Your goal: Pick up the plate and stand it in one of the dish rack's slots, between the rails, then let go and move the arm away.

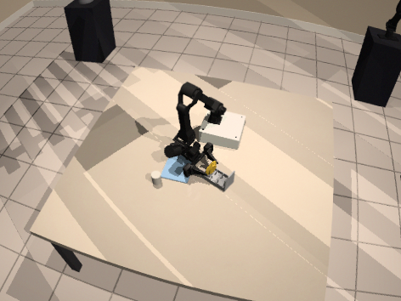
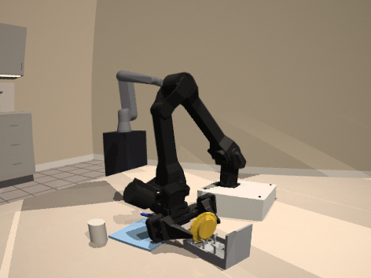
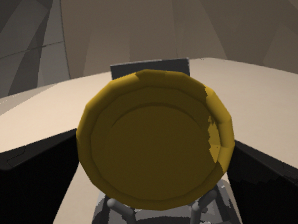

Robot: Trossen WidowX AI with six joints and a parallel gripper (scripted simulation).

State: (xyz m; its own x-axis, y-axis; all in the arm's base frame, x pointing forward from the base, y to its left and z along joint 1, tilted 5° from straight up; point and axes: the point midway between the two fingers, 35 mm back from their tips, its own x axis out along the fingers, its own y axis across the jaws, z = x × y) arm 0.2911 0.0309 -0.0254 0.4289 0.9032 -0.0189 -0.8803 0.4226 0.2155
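Note:
A yellow plate (image 1: 211,167) (image 2: 203,227) (image 3: 155,142) stands close to upright, its face toward the wrist camera. My gripper (image 2: 203,229) (image 3: 154,144) is shut on it, one finger at each side edge of the plate. The grey dish rack (image 1: 224,187) (image 2: 238,246) (image 3: 150,67) lies under and beyond the plate, with a tall end panel at its far end and short rails inside. The plate's lower edge is at the rails of the rack's near part; whether it sits down in a slot is hidden.
A light blue mat (image 1: 173,173) (image 2: 131,238) lies under and beside the gripper. A pale cup (image 1: 156,178) (image 2: 97,232) stands beside the mat. A blue object (image 2: 146,214) shows behind the gripper. A white box (image 1: 223,129) (image 2: 244,202) is under the arm's base.

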